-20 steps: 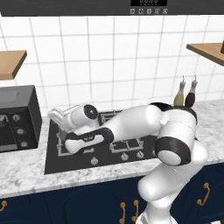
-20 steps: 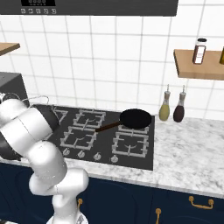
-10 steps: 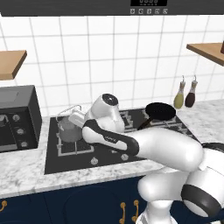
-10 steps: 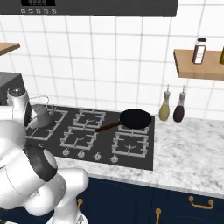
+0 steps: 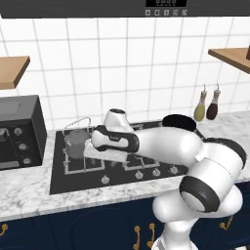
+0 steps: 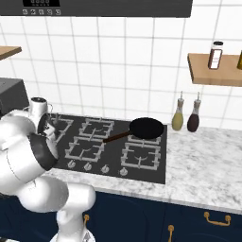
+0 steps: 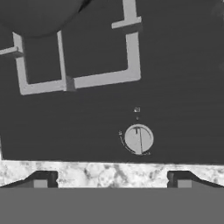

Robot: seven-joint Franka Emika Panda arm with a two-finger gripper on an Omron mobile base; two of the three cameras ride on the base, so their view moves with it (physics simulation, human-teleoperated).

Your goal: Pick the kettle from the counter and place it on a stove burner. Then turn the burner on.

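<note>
The grey kettle [image 5: 74, 142] stands upright on the light grey grate of the stove burner [image 5: 82, 160] at the left end of the hob, its wire handle arched above it. My gripper [image 5: 101, 152] hangs just to the kettle's right, apart from it and pointing down. In the hand view my gripper [image 7: 112, 180] is open with nothing between its fingertips [image 7: 40, 179]. It hovers over the counter [image 7: 100, 174] at the hob's front edge. A round knob [image 7: 139, 139] lies just beyond it. Past the knob are a corner of the grate [image 7: 87, 81] and the kettle's dark underside [image 7: 39, 15].
A black frying pan [image 6: 146, 127] sits on the back right grate, its handle pointing left. Two bottles [image 6: 185, 117] stand by the wall to the right of the hob. A dark oven box [image 5: 17, 132] stands on the counter to the left. More knobs [image 6: 104, 168] line the hob's front.
My hand has come off the kettle, moved right and toward the hob's front, and turned downward. The kettle stays on the left grate. The jaws remain wide.
</note>
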